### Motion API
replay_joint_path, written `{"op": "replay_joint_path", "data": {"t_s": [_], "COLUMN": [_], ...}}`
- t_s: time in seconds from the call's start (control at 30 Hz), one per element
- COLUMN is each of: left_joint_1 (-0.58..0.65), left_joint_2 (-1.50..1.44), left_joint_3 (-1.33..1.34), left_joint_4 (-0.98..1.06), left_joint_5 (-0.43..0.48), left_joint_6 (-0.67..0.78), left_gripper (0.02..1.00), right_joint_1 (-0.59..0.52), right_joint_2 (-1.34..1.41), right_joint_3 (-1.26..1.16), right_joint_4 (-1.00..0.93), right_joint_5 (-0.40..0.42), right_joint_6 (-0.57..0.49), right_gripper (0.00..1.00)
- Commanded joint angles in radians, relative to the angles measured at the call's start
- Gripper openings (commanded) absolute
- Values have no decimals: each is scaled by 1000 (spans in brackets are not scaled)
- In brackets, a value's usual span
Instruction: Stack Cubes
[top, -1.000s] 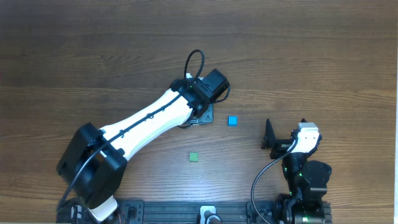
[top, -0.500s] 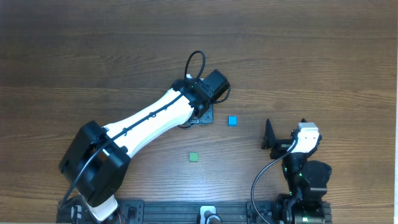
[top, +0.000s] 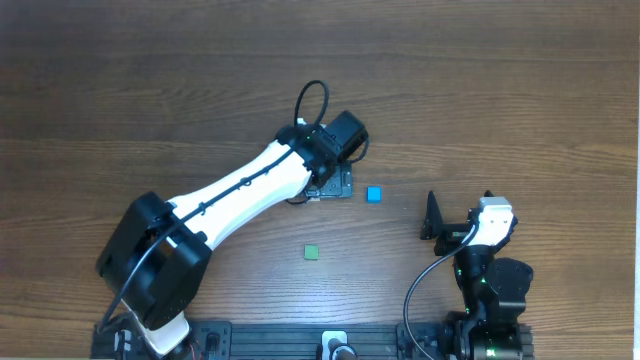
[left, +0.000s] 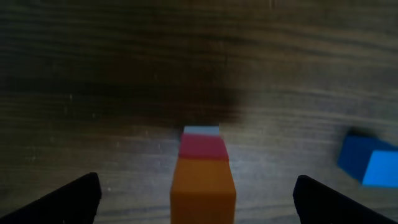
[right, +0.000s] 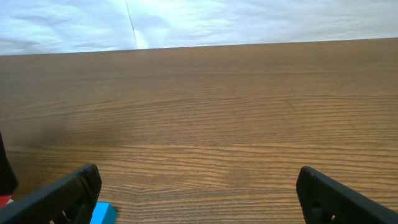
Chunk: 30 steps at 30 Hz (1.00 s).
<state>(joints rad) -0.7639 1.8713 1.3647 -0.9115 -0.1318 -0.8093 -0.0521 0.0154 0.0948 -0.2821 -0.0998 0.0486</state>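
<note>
Cubes stacked so far: small orange cube (left: 203, 190) on top, red cube (left: 203, 148) under it, pale cube (left: 201, 130) at the base, mid-tabletop (left: 93, 74). Your left tool (left: 196, 179) hangs over the tower, fingers spread wide, gripping nothing. Rise straight up, because any sideways drift could clip it. The bright blue cube (left: 367, 163) waits just beside the tower, and the green cube (top: 312, 252) lies nearer the bases. Your right tool (right: 198, 171) is open too.

Overhead looks down; low wrist cameras both catch the blue cube (left: 367, 163).
</note>
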Motion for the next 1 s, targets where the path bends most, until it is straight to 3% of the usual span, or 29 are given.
{"op": "replay_joint_path", "data": {"t_s": [0.03, 0.1, 0.37, 0.67, 0.87, 1.0], "left_joint_1": [63, 130, 409, 590, 684, 776], "left_joint_2": [-31, -80, -240, -533, -890, -1126], "left_joint_3": [-6, -6, -6, -157, -481, -668], "left_joint_4": [68, 132, 205, 354, 613, 682], "left_joint_5": [-61, -102, -105, -104, -19, 56], "left_joint_6": [-10, 15, 105, 232, 363, 426], "left_gripper": [998, 998, 998, 996, 996, 996], "right_joint_1": [-6, -6, -6, -6, -6, -6], "right_joint_2": [-10, -10, -10, -10, -10, -10], "right_joint_3": [-8, -8, -8, -8, -8, -8], "right_joint_4": [2, 2, 2, 2, 2, 2], "right_joint_5": [-12, -11, -11, -12, -12, -12], "right_joint_6": [-5, -5, -5, -5, -5, -5], "right_gripper": [993, 993, 993, 991, 993, 993]}}
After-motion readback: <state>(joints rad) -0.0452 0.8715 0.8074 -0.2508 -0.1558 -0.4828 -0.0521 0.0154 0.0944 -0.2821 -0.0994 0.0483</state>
